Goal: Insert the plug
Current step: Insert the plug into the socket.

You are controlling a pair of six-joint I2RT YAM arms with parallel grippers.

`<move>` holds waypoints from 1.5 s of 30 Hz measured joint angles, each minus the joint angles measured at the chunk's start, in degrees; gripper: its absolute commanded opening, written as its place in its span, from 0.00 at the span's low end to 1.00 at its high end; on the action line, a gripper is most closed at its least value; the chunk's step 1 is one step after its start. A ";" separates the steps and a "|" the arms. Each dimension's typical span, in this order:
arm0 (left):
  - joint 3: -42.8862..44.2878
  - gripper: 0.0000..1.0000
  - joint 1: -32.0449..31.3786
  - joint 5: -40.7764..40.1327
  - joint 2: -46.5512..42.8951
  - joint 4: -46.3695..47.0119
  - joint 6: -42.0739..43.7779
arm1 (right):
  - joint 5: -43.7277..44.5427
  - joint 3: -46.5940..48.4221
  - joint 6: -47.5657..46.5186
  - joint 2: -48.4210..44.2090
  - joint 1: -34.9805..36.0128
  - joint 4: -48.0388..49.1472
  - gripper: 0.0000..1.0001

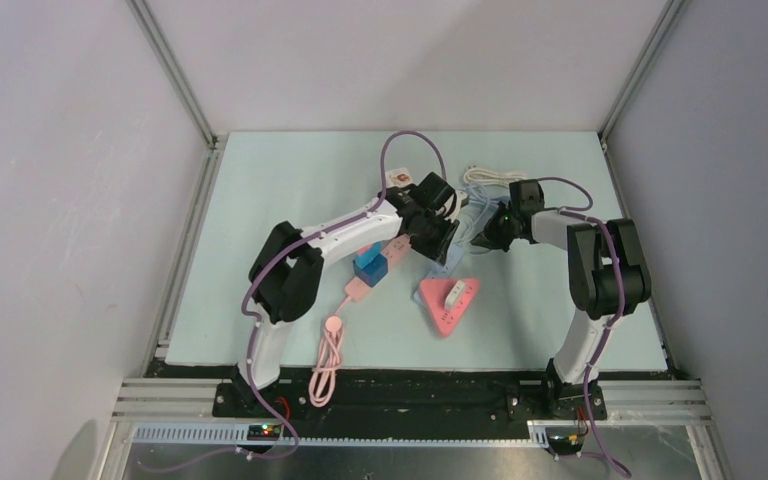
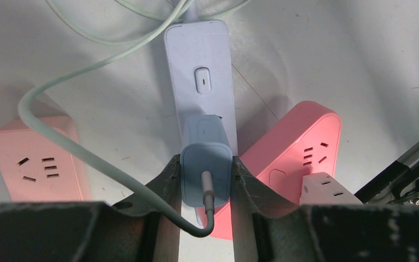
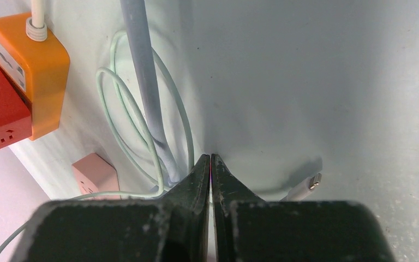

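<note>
Here, the left gripper point(image 2: 206, 165) is clamping the blue plug point(image 2: 203, 136) over the near end of the white strip point(image 2: 202, 54), while the right gripper point(image 3: 211, 160) is hovering pinched together, empty, over the table point(image 3: 316, 82).

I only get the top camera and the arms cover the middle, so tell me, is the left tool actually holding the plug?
Observer: Yes, the left wrist view shows the left tool clamped on the pale blue plug, gripping it from both sides.
Operator: Where exactly is it?
Observer: On the white power strip, just nearer the camera than its switch; whether the prongs are seated is hidden.
Operator: And the right tool?
Observer: Shut on nothing, per the right wrist view, with a loose cable connector lying on the mat beside it.
</note>
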 measured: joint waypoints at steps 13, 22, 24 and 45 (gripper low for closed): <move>2.56 0.00 -0.37 -2.64 1.38 -1.49 -1.79 | 0.17 0.13 0.15 0.00 0.63 -0.46 0.05; 3.15 0.00 -0.59 -2.10 2.25 -1.88 -1.81 | 0.44 0.31 0.13 0.00 0.85 -0.94 0.04; 3.06 0.00 -0.63 -2.08 2.25 -1.81 -1.79 | 0.55 0.33 0.13 0.00 0.87 -1.07 0.04; 0.63 0.00 -5.22 -12.28 1.86 0.87 -2.23 | 2.58 0.74 0.92 -1.75 1.64 -5.97 0.06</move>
